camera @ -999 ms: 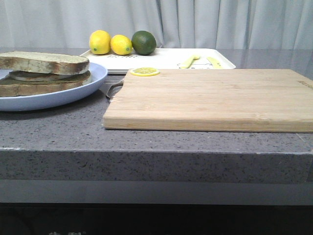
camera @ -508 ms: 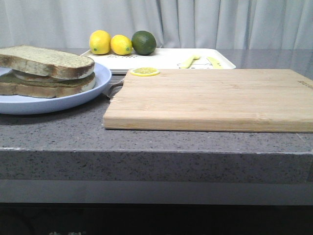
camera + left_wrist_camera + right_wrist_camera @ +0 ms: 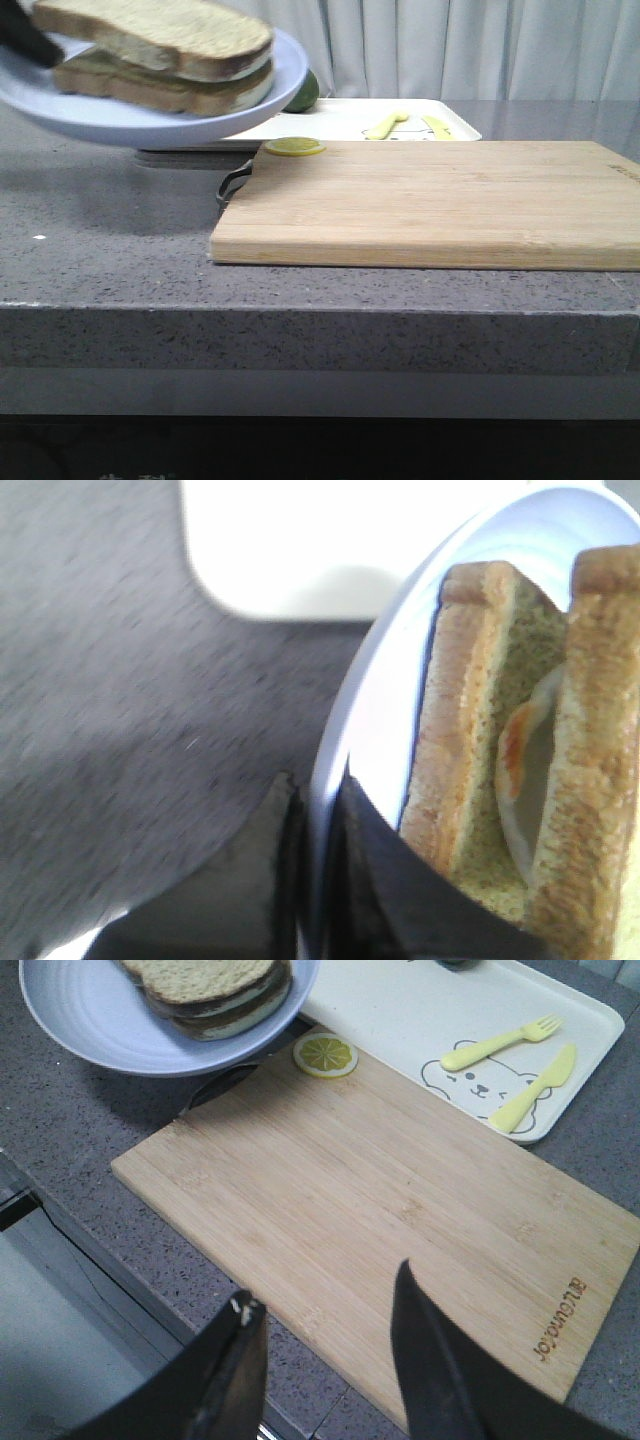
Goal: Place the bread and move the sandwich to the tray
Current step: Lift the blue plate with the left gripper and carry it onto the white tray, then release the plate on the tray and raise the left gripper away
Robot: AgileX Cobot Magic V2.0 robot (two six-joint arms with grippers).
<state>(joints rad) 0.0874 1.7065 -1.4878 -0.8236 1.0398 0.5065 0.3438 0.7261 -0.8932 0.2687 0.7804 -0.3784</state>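
Already the left gripper [image 3: 318, 880] is pinching the plate [image 3: 120, 115] rim, holding the sandwich [image 3: 165, 55] aloft, seemingly just short of the tray [image 3: 340, 120]. Setting it down is what remains; the right gripper [image 3: 325, 1360] is hanging open and empty.

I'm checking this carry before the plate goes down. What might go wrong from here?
The left gripper pinches only the plate by its rim, so the tilted plate may slip or tip further. The sandwich lies loose, and its top slice may slide off. On the tray, the fork and knife take up room, as does the fruit.
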